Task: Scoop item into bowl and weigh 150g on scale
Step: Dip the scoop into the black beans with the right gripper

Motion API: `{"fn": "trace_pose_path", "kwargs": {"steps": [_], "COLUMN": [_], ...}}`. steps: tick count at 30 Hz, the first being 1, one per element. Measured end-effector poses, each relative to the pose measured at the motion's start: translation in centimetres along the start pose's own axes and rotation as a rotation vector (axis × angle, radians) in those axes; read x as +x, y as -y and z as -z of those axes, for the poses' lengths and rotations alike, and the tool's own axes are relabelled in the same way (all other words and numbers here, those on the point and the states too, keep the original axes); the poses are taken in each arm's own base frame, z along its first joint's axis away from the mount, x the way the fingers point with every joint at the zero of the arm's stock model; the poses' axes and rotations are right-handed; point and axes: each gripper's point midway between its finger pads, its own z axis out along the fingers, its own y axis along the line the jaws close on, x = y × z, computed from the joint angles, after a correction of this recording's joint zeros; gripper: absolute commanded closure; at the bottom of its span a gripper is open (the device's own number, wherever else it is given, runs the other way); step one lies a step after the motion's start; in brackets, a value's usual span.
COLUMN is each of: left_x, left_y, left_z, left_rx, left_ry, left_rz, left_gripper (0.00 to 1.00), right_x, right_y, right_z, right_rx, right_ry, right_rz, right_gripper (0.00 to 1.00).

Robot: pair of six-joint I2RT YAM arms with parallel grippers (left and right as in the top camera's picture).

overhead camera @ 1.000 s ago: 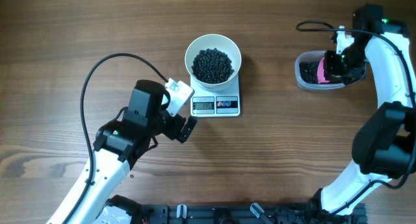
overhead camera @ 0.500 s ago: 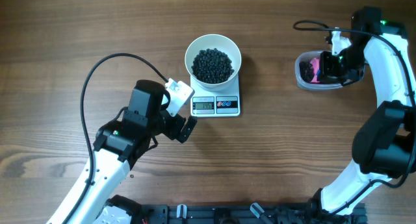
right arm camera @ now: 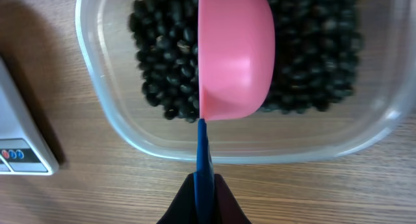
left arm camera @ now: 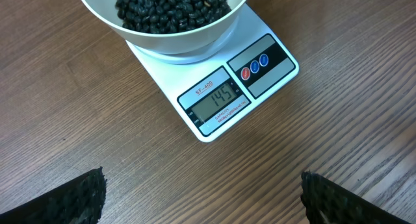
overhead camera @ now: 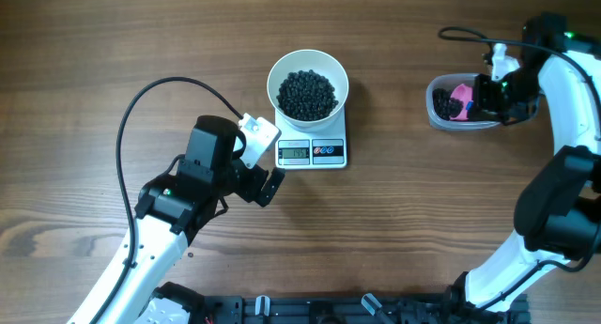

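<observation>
White bowl (overhead camera: 272, 76), black beans (overhead camera: 307, 94), pink scoop (right arm camera: 235, 55), blue handle (right arm camera: 203, 156).

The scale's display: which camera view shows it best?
The left wrist view: the display is close and sharp, reading 145. The overhead view shows it only as a tiny grey panel, digits barely readable. The right wrist view catches just a corner of the scale with its buttons, no display.

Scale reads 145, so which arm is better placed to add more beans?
Right: the right gripper is shut on the pink scoop over the tub of beans. The left gripper hangs open and empty near the scale.
</observation>
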Motion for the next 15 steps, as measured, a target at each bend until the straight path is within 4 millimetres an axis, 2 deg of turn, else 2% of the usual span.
{"fn": "trace_pose_path", "kwargs": {"steps": [6, 15], "left_x": [0.0, 0.0], "left_y": [0.0, 0.0], "left_z": [0.0, 0.0], "left_rx": [0.0, 0.0], "left_ry": [0.0, 0.0], "left_rz": [0.0, 0.0], "left_gripper": [0.0, 0.0], "right_x": [-0.2, -0.4], "right_y": [1.2, 0.3], "right_z": [0.6, 1.5], "right_rx": [-0.006, -0.066], "right_ry": [0.015, 0.045], "right_rz": [-0.038, -0.023], "right_gripper": [0.96, 0.96]}}
